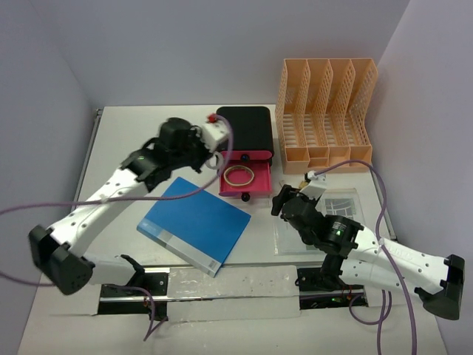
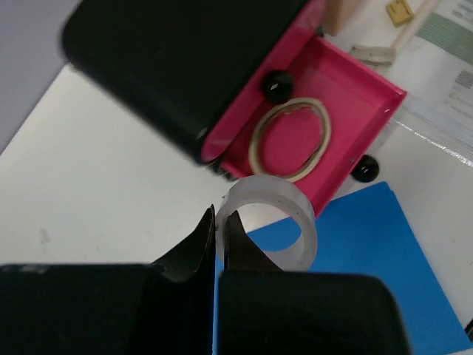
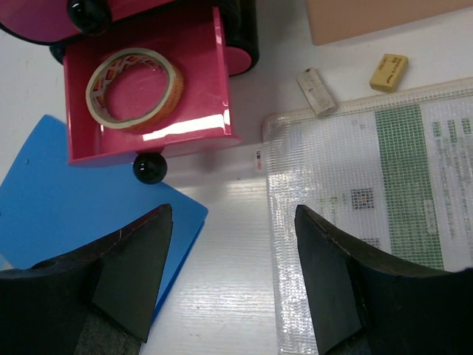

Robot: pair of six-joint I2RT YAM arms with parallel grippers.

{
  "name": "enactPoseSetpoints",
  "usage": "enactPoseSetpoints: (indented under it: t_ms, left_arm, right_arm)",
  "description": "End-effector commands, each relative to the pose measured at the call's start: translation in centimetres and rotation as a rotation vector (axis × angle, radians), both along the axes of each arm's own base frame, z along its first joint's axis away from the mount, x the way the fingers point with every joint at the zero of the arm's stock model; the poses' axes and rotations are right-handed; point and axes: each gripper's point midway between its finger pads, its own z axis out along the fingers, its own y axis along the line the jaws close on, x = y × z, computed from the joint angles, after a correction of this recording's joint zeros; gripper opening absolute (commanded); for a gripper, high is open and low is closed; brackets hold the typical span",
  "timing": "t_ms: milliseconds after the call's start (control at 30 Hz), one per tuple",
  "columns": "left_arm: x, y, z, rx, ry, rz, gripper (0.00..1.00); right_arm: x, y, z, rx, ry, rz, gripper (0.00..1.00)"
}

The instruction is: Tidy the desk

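Note:
The white desk [image 1: 129, 137] holds a black box [image 1: 245, 126] with its pink drawer [image 1: 260, 185] pulled open. A tan tape roll [image 1: 238, 176] lies in the drawer, also shown in the right wrist view [image 3: 176, 85]. My left gripper [image 2: 220, 225] is shut on the wall of a translucent tape roll [image 2: 275, 194], held just in front of the open drawer [image 2: 347, 96], over the corner of a blue folder [image 2: 369, 259]. My right gripper [image 3: 233, 244] is open and empty above the desk between the blue folder [image 3: 66, 192] and a mesh pouch [image 3: 369, 222].
An orange slotted file rack [image 1: 325, 111] stands at the back right. The mesh pouch [image 1: 336, 211] with a printed sheet lies at the right. A yellow eraser [image 3: 389, 72] and a small white block [image 3: 316, 92] lie near the rack. The blue folder [image 1: 196, 222] lies at centre.

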Motion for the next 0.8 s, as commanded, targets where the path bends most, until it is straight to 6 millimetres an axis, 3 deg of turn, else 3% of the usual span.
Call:
enactPoseSetpoints:
  t_ms: [0,233,400,767]
  left_arm:
    - [1.0,-3.5,-3.5,0.141,-0.009,0.049,0.0]
    - [2.4,-8.2,-6.3,0.254,-0.101,0.06,0.0]
    - [3.7,-8.7,-8.7,0.328,-0.154,0.102,0.0]
    - [4.4,-10.1,-11.1,0.336,-0.15,0.082,0.0]
  right_arm:
    - [0.7,-1.0,0.5,0.044,-0.044,-0.073,0.74]
    - [0.7,-2.6,-0.1,0.066,-0.065,-0.137,0.74]
    - [0.7,-3.2,0.0,0.075,-0.076,-0.162,0.74]
    - [0.3,-4.1,0.2,0.073,-0.086,-0.173,0.74]
